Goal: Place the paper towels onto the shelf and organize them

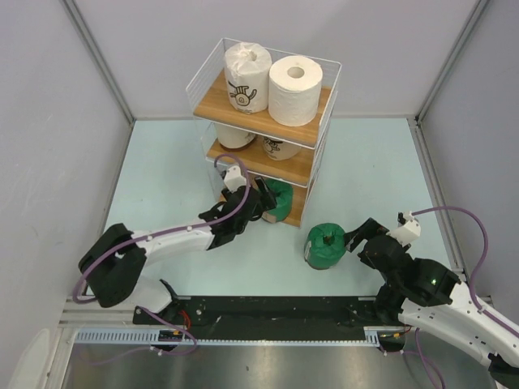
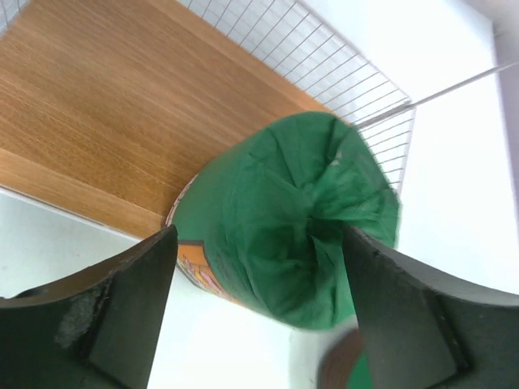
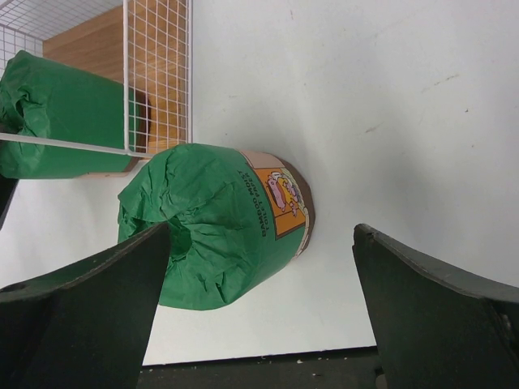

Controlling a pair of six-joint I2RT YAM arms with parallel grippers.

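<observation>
Left fingers (image 2: 122,308) stood spread, green roll (image 2: 284,235) on shelf (image 2: 97,105) between them; right fingers (image 3: 89,308) spread, second green roll (image 3: 219,235) on counter (image 3: 389,121) just ahead.

You see a pale worktop (image 1: 162,170) walled by grey panels (image 1: 49,121), with a black strip (image 1: 268,308) along its near edge.
</observation>
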